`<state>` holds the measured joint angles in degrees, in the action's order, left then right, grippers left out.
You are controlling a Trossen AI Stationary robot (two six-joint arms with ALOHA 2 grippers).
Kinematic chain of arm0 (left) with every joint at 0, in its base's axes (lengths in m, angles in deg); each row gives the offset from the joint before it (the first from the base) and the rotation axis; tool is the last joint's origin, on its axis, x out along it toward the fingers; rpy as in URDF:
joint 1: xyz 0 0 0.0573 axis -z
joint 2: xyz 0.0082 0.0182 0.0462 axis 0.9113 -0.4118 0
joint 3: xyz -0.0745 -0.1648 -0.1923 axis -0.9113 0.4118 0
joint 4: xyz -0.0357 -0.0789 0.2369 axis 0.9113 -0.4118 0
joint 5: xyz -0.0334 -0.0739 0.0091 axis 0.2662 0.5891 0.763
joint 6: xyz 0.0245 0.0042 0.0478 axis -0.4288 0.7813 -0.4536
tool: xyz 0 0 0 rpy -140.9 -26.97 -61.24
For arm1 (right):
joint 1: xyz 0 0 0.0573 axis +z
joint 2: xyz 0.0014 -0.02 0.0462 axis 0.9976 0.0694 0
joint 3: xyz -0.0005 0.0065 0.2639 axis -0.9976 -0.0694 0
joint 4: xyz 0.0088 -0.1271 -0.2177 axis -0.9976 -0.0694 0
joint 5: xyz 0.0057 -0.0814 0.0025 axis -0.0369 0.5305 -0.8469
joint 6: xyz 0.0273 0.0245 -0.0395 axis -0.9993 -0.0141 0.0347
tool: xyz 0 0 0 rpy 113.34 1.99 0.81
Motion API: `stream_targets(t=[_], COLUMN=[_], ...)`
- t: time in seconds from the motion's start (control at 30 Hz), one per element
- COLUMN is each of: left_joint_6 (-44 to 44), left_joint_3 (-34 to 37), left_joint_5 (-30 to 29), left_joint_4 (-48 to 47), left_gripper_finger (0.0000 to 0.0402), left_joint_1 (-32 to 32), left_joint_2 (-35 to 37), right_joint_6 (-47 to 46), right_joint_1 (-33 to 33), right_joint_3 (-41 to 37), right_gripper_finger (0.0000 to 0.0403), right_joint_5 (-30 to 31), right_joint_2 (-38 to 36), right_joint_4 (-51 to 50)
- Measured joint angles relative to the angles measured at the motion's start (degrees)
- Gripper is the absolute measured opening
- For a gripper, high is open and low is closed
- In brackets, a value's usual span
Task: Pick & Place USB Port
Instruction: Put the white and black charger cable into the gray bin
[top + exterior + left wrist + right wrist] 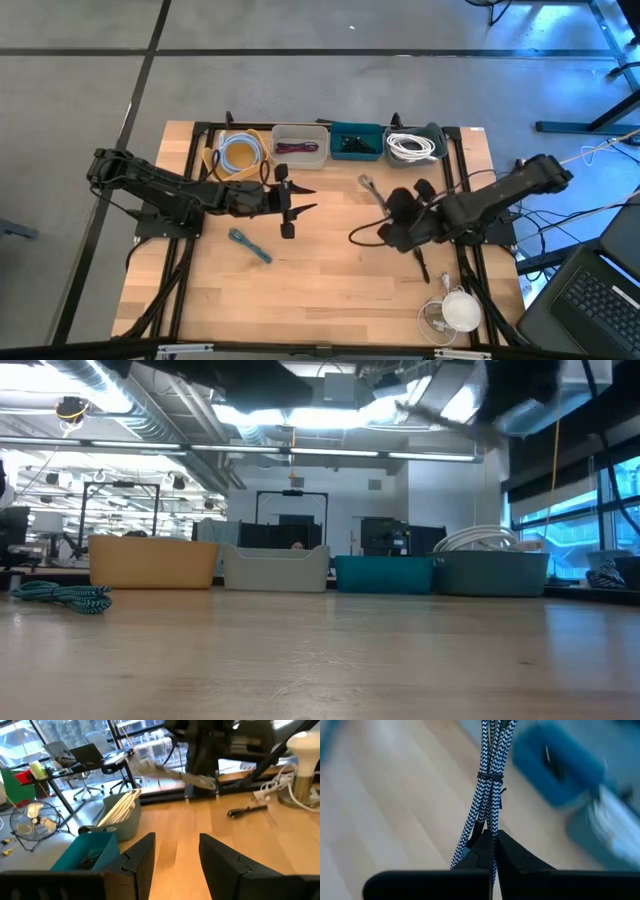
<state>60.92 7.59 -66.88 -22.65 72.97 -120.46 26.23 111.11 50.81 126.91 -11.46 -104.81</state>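
Note:
A bundled black-and-white braided cable (490, 775), bound by a black tie, is in my right gripper (494, 840), which is shut on it above the table's right middle (388, 208). The cable also shows in the high view (370, 187) and, blurred, in the left wrist view (195, 779). My left gripper (305, 200) is open and empty at the table's middle, its fingers (140, 857) pointing toward the right arm. A teal braided cable (250, 245) lies on the table near the left arm (65, 597). Four bins stand along the far edge: tan (240, 152), white (298, 148), teal (355, 142), grey (415, 145). My right gripper pinches several strands of the braided cable bundle between its two shut fingers, below the black tie (487, 822). The bundle runs on past the fingertips, along the fingers. It is lifted clear of the table.
A small black tool (420, 265) lies near the right arm. A white round object with a cord (458, 310) stands at the near right corner. The near middle of the table (330, 300) is bare wood.

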Motion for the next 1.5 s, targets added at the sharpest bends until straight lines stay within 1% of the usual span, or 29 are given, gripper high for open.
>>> stream_targets(t=[0.1, 0.17, 0.23, 0.37, 0.47, 0.53, 0.6, 0.73, 0.93, 1.0, 1.2, 1.37, 1.5], left_joint_6=[-1.74, -2.9, -3.27, -1.48, 2.22, 4.43, 5.2, 5.61, 7.13, 7.64, 8.35, 8.67, 8.42], left_joint_3=[0.0, 0.0, 0.0, 0.0, -0.02, -0.02, -0.02, -0.02, -0.02, -0.02, -0.02, -0.02, -0.02], left_joint_5=[1.75, 4.8, 10.23, 24.34, 32.42, 35.32, 36.45, 36.37, 36.26, 36.38, 36.62, 40.24, 39.5], left_joint_4=[3.1, 6.29, 10.7, 19.39, 25.01, 27.52, 28.11, 27.92, 28.77, 28.72, 28.68, 28.43, 28.41], left_gripper_finger=[0.0143, 0.0143, 0.0143, 0.0143, 0.0143, 0.0143, 0.0143, 0.0143, 0.0143, 0.0143, 0.0143, 0.0143, 0.0142], left_joint_1=[-0.16, -0.67, -1.55, -4.27, -6.4, -7.55, -8.48, -10.72, -13.44, -13.66, -13.59, -13.6, -13.58], left_joint_2=[-0.02, -0.02, -0.02, -0.02, -0.02, -0.02, 0.0, -0.02, -0.02, -0.02, -0.02, -0.02, -0.02], right_joint_6=[12.06, 20.58, 29.29, 43.66, 49.4, 51.11, 52.32, 54.4, 57.17, 57.85, 58.5, 58.56, 58.72], right_joint_1=[-0.77, -1.53, -2.31, -4.3, -5.79, -6.79, -7.62, -8.84, -10.05, -10.69, -13.99, -16.4, -17.37], right_joint_3=[2.97, 4.42, 5.56, 7.07, 7.45, 7.78, 8.33, 9.21, 11.65, 11.92, 12.05, 12.03, 12.03], right_gripper_finger=[0.0001, 0.0001, 0.0001, 0.0, 0.0, 0.0, 0.0, 0.0, 0.0, 0.0, 0.0, 0.0, 0.0], right_joint_5=[2.41, 2.87, 1.78, -4.67, -7.84, -9.23, -11.09, -13.76, -13.89, -14.1, -20.01, -22.73, -25.13], right_joint_2=[-1.97, -2.87, -2.99, -2.17, -1.18, -0.57, 0.38, 2.31, 5.08, 5.62, 7.55, 7.76, 7.75], right_joint_4=[7.14, 14.12, 21.61, 34.92, 39.68, 40.87, 42.78, 44.13, 44.49, 44.78, 46.79, 46.82, 48.15])
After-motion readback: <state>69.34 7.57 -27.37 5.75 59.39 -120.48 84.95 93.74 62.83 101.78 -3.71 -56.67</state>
